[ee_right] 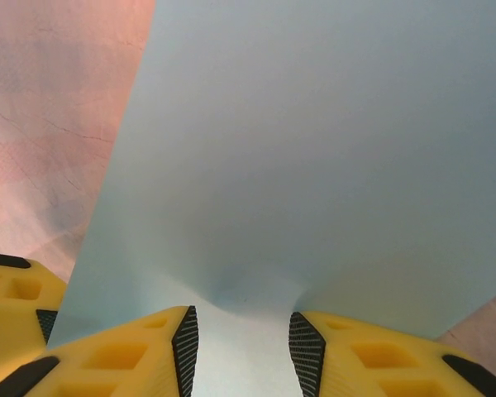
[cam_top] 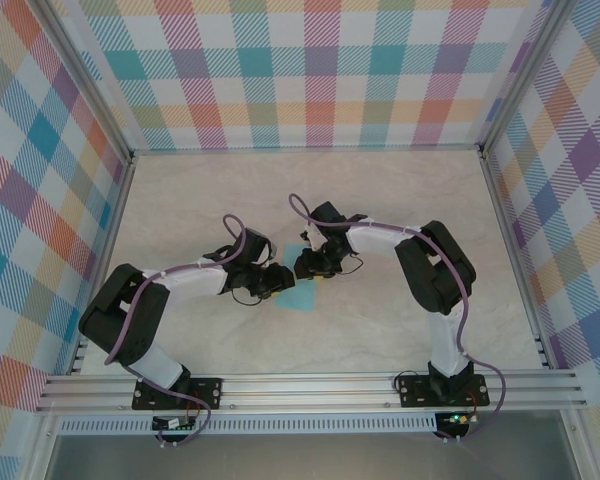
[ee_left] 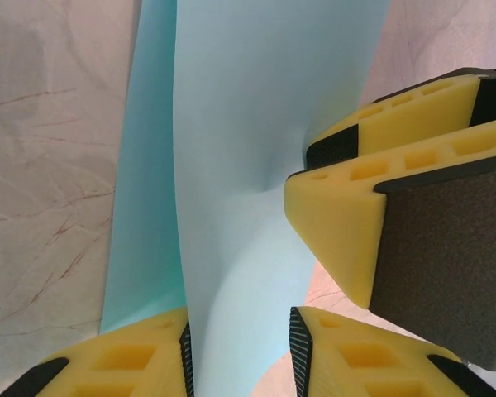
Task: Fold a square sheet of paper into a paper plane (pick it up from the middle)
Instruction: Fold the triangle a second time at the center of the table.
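**Top external:** square sheet of paper (cam_top: 300, 297) sits about mid-desk, slightly toward the near edge, partly hidden under both grippers. Left pincer (cam_top: 277, 280) and right pincer (cam_top: 313, 268) meet over it, tips near each other. Desk (cam_top: 400, 190) is pale and marble-veined. Plaid walls (cam_top: 320, 70) in pastel checks close off three sides. An aluminium rail (cam_top: 310, 385) runs along the near edge and carries the arm bases.

**Left wrist:** the sheet (ee_left: 248, 124) runs up from between the left pincer's pads (ee_left: 185, 360). Jaws are partly apart with paper in the gap; can't tell if the pads bite or just straddle it. A lighter ply lies over a darker strip on its left, so it's a fold or a lifted flap, can't say which. Right pincer's fingers (ee_left: 339, 223) press into the sheet from the right, with a pucker at their tip.

**Right wrist:** the sheet (ee_right: 314, 149) spans the gap between the right pincer's pads (ee_right: 186, 347). Jaws are partly apart, with a small pucker just ahead of them. Can't tell if it's gripped.

**Progress, my read:** early. At most one fold is begun, with no nose, no wings and no dart shape. Nearly all the creasing is left.
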